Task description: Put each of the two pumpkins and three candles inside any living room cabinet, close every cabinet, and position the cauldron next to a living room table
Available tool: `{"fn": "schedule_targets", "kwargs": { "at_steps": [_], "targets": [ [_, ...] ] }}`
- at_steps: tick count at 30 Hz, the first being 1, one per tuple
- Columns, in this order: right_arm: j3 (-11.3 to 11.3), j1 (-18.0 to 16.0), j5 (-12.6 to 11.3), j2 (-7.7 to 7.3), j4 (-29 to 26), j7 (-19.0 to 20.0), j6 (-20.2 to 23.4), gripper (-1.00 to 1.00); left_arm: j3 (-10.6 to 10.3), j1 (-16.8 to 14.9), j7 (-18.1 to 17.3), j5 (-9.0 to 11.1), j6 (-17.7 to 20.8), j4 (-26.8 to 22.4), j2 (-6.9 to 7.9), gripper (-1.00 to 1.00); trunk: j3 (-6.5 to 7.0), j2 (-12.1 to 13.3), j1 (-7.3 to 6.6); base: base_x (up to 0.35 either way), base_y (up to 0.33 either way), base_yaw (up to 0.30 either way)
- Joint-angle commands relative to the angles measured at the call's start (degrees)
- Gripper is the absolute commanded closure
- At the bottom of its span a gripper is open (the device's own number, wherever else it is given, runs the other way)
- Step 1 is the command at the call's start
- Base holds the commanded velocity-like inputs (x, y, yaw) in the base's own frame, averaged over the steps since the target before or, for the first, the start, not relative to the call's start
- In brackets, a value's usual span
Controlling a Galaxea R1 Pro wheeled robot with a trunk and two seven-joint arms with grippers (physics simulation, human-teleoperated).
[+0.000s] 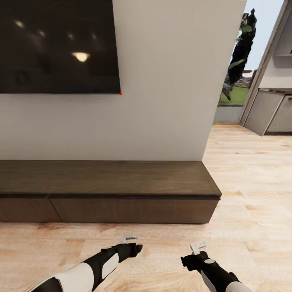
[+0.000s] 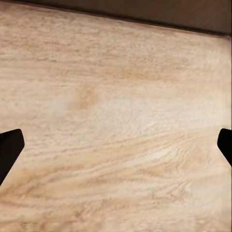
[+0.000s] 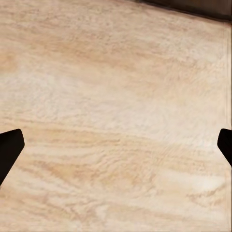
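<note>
Both grippers hung empty over the floor (image 1: 251, 194), the left gripper (image 2: 116, 145) and the right gripper (image 3: 116, 145) each with fingertips spread wide at the frame edges. Ahead of them, a short way beyond the fingertips, stood the cabinet (image 1: 109, 178), its flat drawer fronts (image 1: 134, 210) shut and handle-less. Those fronts would likely be stiff and smooth, offering no grip on the face; the dark gap under the top edge looked the best place to hook a finger. Above the cabinet hung a television (image 1: 59, 44) on the white wall (image 1: 166, 101).
</note>
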Motion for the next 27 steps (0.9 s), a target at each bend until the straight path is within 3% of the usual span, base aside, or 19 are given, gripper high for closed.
{"fn": "schedule_targets", "kwargs": {
  "at_steps": [1,4,10,13,27],
  "targets": [
    [0.0,0.0,0.0,-0.05,-0.6,0.0,0.0,-1.0,0.0,0.0,0.0,0.0,2.0,-0.9,0.09,-1.0,0.18,0.4,-0.22,0.0,0.0,0.0],
    [-0.1,0.0,0.0,-0.15,-1.6,0.0,0.0,-1.0,0.0,-0.1,0.0,0.0,6.9,-2.5,0.23,-1.0,0.72,1.6,-0.88,0.0,0.0,0.0],
    [-0.1,0.0,0.0,-0.1,-1.9,0.0,0.0,-1.0,0.0,-0.1,0.2,0.1,9.2,-4.0,0.23,-1.0,1.8,4.0,-2.2,0.0,0.0,0.0],
    [0.1,0.0,0.0,-0.03,-1.9,0.0,0.0,-1.0,0.0,0.8,0.1,0.1,15.2,-3.8,0.34,-1.0,2.34,5.2,-2.86,0.0,0.0,0.0],
    [0.2,0.4,0.5,0.3,-1.1,-0.1,0.0,-1.0,-0.2,5.1,-0.1,-0.2,15.8,1.3,0.67,-1.0,4.85,10.8,-5.93,0.0,0.0,0.0]
  ]
}}
